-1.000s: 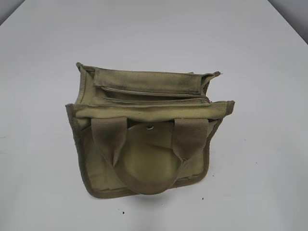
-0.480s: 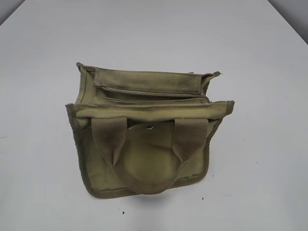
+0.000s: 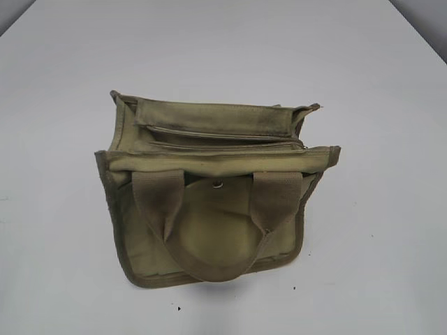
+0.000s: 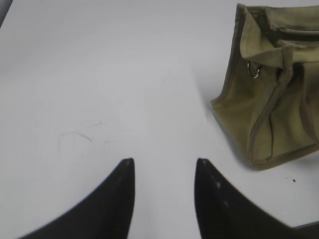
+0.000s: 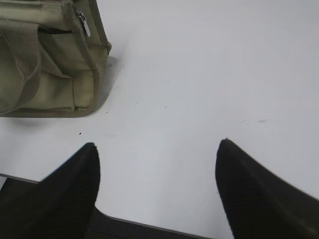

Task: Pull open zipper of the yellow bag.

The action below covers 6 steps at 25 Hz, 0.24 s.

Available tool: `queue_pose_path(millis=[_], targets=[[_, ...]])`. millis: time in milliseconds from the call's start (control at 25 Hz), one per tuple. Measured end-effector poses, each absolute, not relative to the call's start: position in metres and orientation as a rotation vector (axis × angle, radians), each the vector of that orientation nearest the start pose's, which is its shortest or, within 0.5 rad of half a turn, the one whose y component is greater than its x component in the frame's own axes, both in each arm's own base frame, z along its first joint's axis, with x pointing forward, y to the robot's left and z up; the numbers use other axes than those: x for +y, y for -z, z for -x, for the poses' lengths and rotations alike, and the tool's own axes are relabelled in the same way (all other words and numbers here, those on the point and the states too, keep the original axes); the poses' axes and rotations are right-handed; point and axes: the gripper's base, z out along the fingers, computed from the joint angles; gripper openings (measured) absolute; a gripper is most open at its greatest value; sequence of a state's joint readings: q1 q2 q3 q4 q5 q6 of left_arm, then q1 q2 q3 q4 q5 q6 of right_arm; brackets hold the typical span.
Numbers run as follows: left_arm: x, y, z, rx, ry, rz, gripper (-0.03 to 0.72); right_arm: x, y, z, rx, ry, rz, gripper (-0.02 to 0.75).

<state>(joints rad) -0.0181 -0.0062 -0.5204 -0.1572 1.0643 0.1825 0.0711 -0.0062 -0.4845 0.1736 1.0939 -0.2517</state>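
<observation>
No visible shift since earlier. Both open, empty: left end effector [image 4: 164,172], right end effector [image 5: 157,152]. Better to steady yellow bag [image 3: 209,209], then pinch zipper [image 5: 82,22] tab.

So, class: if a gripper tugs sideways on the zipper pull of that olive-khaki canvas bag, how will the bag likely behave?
The olive-khaki canvas bag probably slides or tips: it stands free on the smooth white table, with nothing bracing it. Its creased cloth walls and drooping webbing handle suggest it would buckle rather than resist. The small silver zipper pull looks awkward to grip.
</observation>
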Motion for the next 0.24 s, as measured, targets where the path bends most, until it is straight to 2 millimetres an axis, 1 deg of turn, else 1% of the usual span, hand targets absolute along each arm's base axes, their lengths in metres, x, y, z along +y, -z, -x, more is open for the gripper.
queue_pose_path(millis=[240], targets=[[-0.0123, -0.2834, 0.0093, 2.001, 0.084, -0.214, 0.313, 0.0136, -0.2713, 0.0072, 2.047, -0.100, 0.344, 0.561]])
